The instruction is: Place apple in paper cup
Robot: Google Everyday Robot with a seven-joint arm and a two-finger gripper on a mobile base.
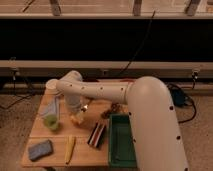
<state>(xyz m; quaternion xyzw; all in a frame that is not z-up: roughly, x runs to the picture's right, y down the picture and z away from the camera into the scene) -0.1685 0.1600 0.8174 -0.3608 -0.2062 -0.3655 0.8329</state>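
Light wooden table [56, 157]: it carries all the things below; the gripper hangs over its middle part.
Flat blue-grey sponge [40, 149]: well to the left of the gripper and nearer to the camera, at the table's front corner.
Pale blue flat thing [50, 107]: left of the gripper, near it; I cannot tell what it is.
Small green cup [51, 123]: upright, left of the gripper and a little nearer to the camera, just beside the pale blue thing.
White round paper cup [52, 86]: upright at the back edge of the table, behind the gripper and to its left, apart from it.
Long yellow banana-like item [70, 148]: lying flat in front of the gripper, slightly left.
Two-finger gripper [76, 114]: pointing down over the table, clenched, and it seems to hold nothing.
Small round yellowish-orange apple [78, 120]: directly at the gripper's tips, low at the table, well apart from the paper cup.
Dark red striped packet [96, 135]: right of the gripper and nearer to the camera.
Deep green rectangular tray [121, 157]: further right, at the table's right edge.
Thick white robot arm [145, 107]: it reaches from the right side over to the gripper.
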